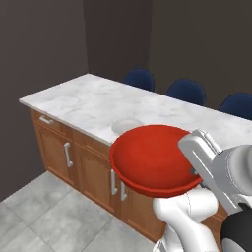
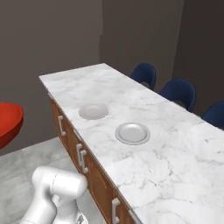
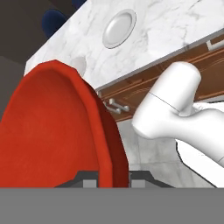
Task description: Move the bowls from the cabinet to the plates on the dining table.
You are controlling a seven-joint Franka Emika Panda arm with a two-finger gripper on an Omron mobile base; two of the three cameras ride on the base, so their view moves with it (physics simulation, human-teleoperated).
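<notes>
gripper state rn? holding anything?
Gripper: closed on the rim of the red bowl, carried in the air short of the dining table.

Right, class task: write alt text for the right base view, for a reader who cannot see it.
Two empty pale plates, one nearer and one farther, sit on a long marble dining table with blue chairs behind it. A red bowl enters at the left edge.

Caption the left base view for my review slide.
Gripper carries the red bowl beside the dining table, short of a plate.
</notes>
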